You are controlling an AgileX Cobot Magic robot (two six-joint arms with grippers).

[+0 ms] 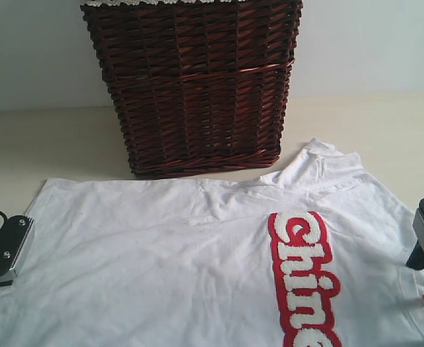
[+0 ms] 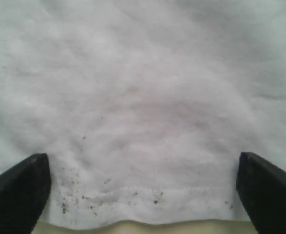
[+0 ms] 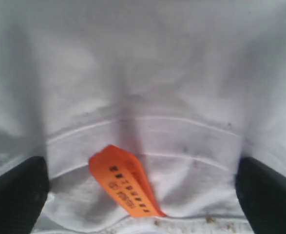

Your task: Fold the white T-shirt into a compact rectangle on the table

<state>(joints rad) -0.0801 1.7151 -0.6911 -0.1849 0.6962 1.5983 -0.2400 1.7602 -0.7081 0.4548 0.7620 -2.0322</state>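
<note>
T-shirt [image 1: 161, 267] flat on table [image 1: 45, 144]

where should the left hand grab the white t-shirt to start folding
Probably pinch the stitched hem of the white T-shirt, coming in from the bare table beyond it. The cloth lies flat there with a free edge, and the open left hand straddles it.

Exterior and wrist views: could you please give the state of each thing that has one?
white T-shirt: spread out unfolded on the table, lettering up.
left tool: open, above the shirt's hem, holding nothing.
right tool: open, above the neckline, holding nothing.
orange tag: loose, lying on the neckline.
wicker basket: upright behind the shirt.
</note>
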